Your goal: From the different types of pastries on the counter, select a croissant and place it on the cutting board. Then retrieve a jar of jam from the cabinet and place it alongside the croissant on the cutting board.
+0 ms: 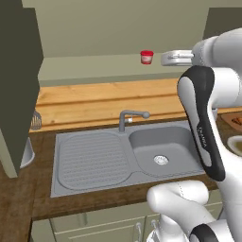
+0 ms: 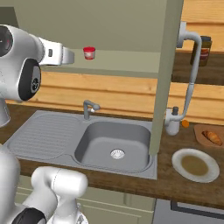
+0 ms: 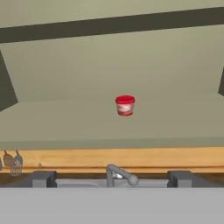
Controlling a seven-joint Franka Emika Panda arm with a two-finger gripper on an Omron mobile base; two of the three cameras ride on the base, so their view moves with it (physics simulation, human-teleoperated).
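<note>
Dark finger tips (image 3: 43, 178) of the gripper (image 3: 112, 179) stand wide apart at the bottom of the hand view, so the gripper is open and holds nothing. It is raised to the level of the cabinet (image 3: 109, 57) and aimed straight into it. The jar of jam (image 3: 125, 105) stands upright, alone on the pale shelf (image 3: 65, 122), well ahead of the gripper and centred between the fingers. From the right base view the white hand (image 2: 54, 53) sits near the jar (image 2: 89, 53) but apart from it.

Below are the sink (image 2: 111, 140) and the tap (image 2: 89, 107), set in the dark wood table (image 2: 183, 183). Off to the right, past the open cabinet door (image 2: 164, 74), the croissant (image 2: 213, 137) already lies on the cutting board (image 2: 200, 131), beside a round plate (image 2: 194, 165) and a soap dispenser (image 2: 173, 121).

I judge the reach for the jar is under way. The risk is the jar itself: it is small and squat, so a fingertip that meets its side before the gripper closes could push it deeper or tip it over. Coming in too low could catch the shelf edge. The door on the right also stands in the path toward the board on the carry back.
</note>
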